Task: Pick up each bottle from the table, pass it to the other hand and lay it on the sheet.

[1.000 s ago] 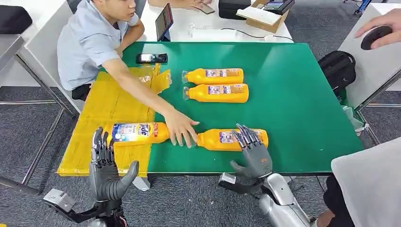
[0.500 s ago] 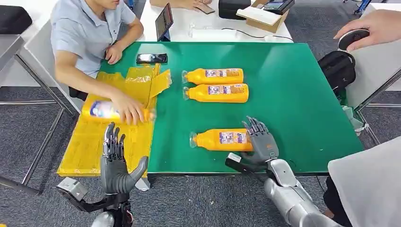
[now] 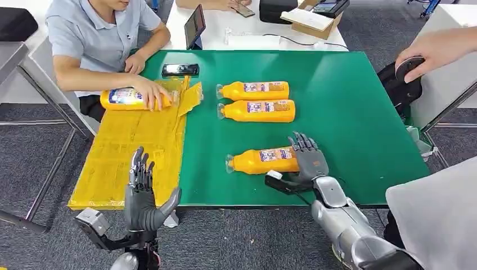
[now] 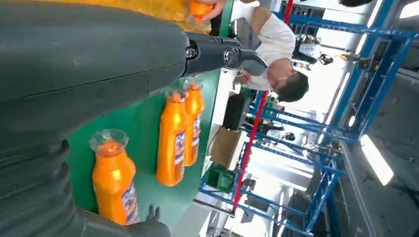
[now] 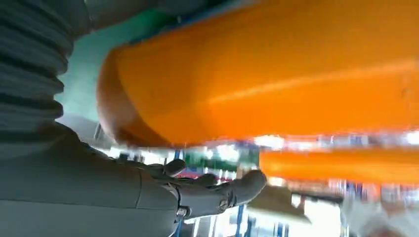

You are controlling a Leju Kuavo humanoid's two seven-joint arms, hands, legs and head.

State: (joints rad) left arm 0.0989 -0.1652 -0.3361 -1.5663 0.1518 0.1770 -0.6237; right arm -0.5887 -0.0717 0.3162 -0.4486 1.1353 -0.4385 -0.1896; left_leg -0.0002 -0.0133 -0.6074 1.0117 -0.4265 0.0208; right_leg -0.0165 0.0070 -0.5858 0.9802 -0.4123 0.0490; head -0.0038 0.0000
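Head view, lower right of centre: my right hand lies over the base end of the nearest orange plastic bottle, which lies on its side on the green table top, clear cap toward the left of the frame. My fingers drape over the bottle's top side and the thumb sits below it at the near edge; the right wrist view shows the orange body close against the palm with the thumb curled under it. Whether the grip is fully tight, I cannot tell.

Lower left of the frame: my left hand stands upright in front of the table's near edge, fingers apart, thumb out to the right, holding nothing.

Centre of the frame: two more orange bottles, the farther one and the nearer one, lie parallel and just beside each other, caps to the left.

Left of the frame: the crinkled yellow sheet covers the table's left part. At its upper end a seated person's hand rests on a fourth orange bottle with a blue label, lying on the sheet.

Upper centre-left: a black phone lies on the green top.
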